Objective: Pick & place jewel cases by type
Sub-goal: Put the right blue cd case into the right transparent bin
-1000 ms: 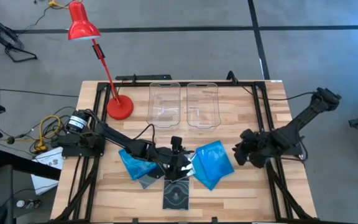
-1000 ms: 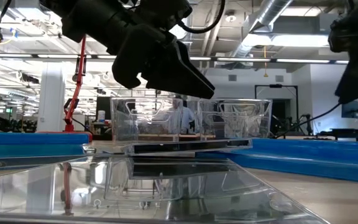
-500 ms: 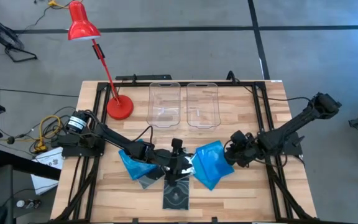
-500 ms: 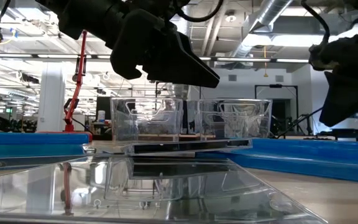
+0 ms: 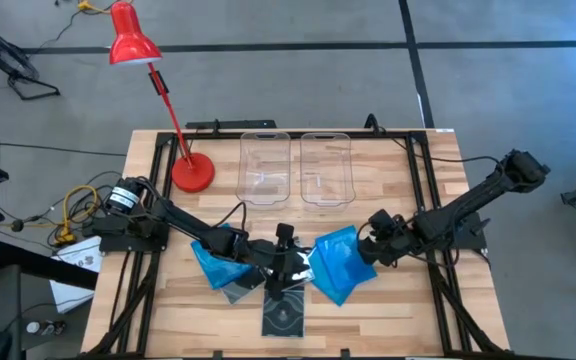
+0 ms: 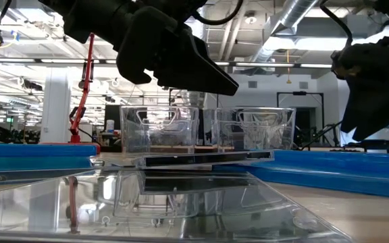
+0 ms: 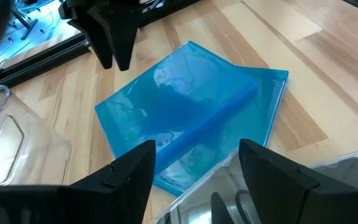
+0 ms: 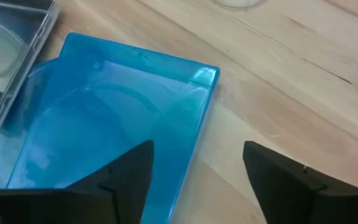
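Observation:
Two bright blue jewel cases (image 5: 340, 262) lie overlapped, flat on the wood right of centre; they also show in the left wrist view (image 7: 185, 118) and the right wrist view (image 8: 104, 124). Another blue case (image 5: 211, 262) lies at the left, under my left arm. A clear grey case with a disc (image 5: 284, 314) rests near the front edge, and a second (image 5: 238, 290) sits to its left. My left gripper (image 5: 290, 262) hangs open above the stack's left edge (image 7: 194, 149). My right gripper (image 5: 368, 250) stands open at the stack's right edge (image 8: 197, 149).
Two clear bins (image 5: 265, 168) (image 5: 327, 168) stand side by side at the far middle. A red desk lamp has its base (image 5: 193, 172) at the far left. Bare wood (image 5: 398, 310) lies at the front right. Black frame rails run along both table sides.
My right gripper has gone toward the table's left edge, up to the right edge of the blue stack. The cases lie as before.

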{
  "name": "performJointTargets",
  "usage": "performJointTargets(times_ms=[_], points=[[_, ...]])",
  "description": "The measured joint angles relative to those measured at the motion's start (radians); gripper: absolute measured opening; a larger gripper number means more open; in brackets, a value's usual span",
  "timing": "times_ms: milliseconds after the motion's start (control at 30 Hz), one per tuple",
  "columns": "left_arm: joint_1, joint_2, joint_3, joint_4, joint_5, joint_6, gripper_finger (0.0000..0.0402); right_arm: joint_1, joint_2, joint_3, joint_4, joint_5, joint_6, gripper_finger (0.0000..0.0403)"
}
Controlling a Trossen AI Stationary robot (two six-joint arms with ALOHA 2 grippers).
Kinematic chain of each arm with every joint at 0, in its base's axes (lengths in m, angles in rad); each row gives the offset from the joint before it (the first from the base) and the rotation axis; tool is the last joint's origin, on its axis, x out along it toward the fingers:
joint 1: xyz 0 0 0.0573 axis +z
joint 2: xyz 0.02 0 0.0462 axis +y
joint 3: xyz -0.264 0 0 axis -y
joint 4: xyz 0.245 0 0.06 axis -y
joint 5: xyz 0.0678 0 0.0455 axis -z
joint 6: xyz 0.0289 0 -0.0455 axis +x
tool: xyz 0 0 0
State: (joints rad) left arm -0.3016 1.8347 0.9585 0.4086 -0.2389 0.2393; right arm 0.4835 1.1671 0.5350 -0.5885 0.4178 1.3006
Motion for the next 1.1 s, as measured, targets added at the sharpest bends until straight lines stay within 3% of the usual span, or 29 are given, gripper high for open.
performJointTargets(times_ms=[167, 333, 767, 1100], points=[[0.000, 0.000, 0.000, 0.000, 0.016, -0.008, 0.0226, 0.000, 0.000, -0.007, 0.024, 0.000, -0.005, 0.0254], [0.000, 0.000, 0.000, 0.000, 0.016, -0.010, 0.0226, -0.021, -0.002, -0.119, 0.249, -0.040, -0.025, 0.0254], [0.004, 0.000, 0.000, 0.000, 0.019, -0.017, 0.0226, -0.062, -0.002, -0.227, 0.459, -0.029, -0.096, 0.0254], [0.028, 0.000, 0.000, -0.040, 0.080, -0.113, 0.0226, -0.166, -0.002, -0.276, 0.651, -0.132, -0.206, 0.0254]])
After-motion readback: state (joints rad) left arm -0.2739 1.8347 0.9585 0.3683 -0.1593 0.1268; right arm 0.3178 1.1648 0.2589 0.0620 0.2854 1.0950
